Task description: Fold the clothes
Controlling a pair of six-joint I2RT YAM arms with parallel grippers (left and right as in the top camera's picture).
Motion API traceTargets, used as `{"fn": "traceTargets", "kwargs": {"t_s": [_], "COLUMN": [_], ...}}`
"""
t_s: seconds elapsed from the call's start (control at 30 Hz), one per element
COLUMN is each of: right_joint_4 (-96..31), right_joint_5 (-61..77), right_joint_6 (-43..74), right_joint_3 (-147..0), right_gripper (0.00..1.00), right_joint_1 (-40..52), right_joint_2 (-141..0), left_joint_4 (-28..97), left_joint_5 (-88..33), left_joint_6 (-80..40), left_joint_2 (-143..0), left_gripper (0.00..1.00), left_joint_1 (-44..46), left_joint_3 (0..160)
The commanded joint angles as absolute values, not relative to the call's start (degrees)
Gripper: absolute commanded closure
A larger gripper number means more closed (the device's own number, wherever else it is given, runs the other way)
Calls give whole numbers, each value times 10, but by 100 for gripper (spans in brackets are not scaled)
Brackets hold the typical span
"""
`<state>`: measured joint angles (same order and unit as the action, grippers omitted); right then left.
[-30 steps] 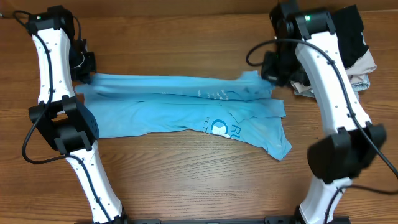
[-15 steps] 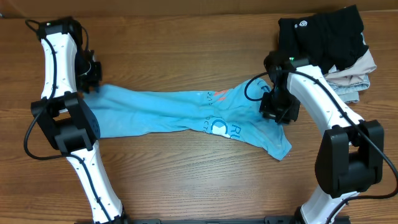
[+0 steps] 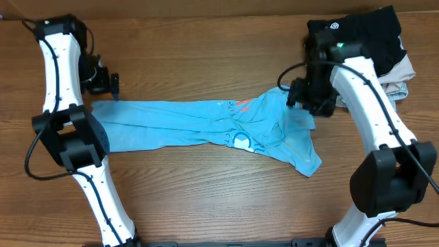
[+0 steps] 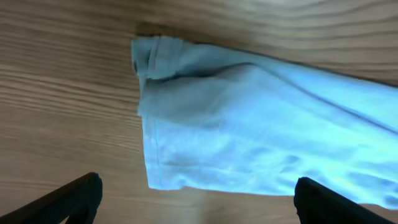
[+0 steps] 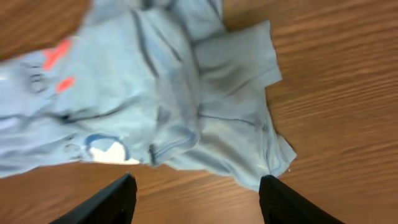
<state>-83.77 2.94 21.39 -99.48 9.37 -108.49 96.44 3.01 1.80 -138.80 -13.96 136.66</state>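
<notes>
Table (image 3: 206,41): wood grain, carries everything.

T-shirt (image 3: 171,123): light blue, thin, lying on the table around its middle, bunched into a long narrow strip. The long axis runs left–right and drops slightly toward the near edge at the right end. The narrow hemmed end points left. The right end is wider and crumpled, with one flap trailing toward the near edge. White print (image 3: 241,141) and orange-red marks (image 3: 240,105) sit right of the T-shirt's middle, partly creased over.

Pile beyond the T-shirt's right end, on the far side: black garment (image 3: 357,31) with a small white logo, on top of beige and pale folded garments (image 3: 396,79).

Left gripper (image 3: 114,85): just off the T-shirt's left end, on the far side. In the left wrist view the fingers (image 4: 68,200) are spread wide with nothing gripped. The hemmed left edge lies flat below them, untouched.

Right gripper (image 3: 296,96): over the T-shirt's right end. In the right wrist view the fingers (image 5: 112,202) are also spread wide and empty. The crumpled right end and its flap lie below, clear of both tips.
</notes>
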Motion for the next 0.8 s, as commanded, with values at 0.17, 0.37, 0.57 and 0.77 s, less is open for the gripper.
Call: {"fn": "traceTargets", "kwargs": {"t_s": [0.17,0.37,0.57,0.77], "right_joint_4": [-878,-898,-888,-842], "right_joint_5": [52,9,-6,-5], "right_joint_6": [198,228,229,227], "right_joint_3": [-1087,-1087,-1058,-988], "right_gripper": [35,31,27,20], "right_joint_1": [99,154,185,186], "right_joint_2": [-994,-901,-900,-901], "left_joint_4": [968,968,935,771], "left_joint_5": [-23,6,23,10], "left_joint_6": [2,-35,-39,-30], "left_joint_2": [-1202,-1089,-1082,-1082], "left_gripper": [0,0,0,0], "left_joint_1": [-142,-142,-146,-179], "left_joint_3": [1387,1353,1232,1037]}}
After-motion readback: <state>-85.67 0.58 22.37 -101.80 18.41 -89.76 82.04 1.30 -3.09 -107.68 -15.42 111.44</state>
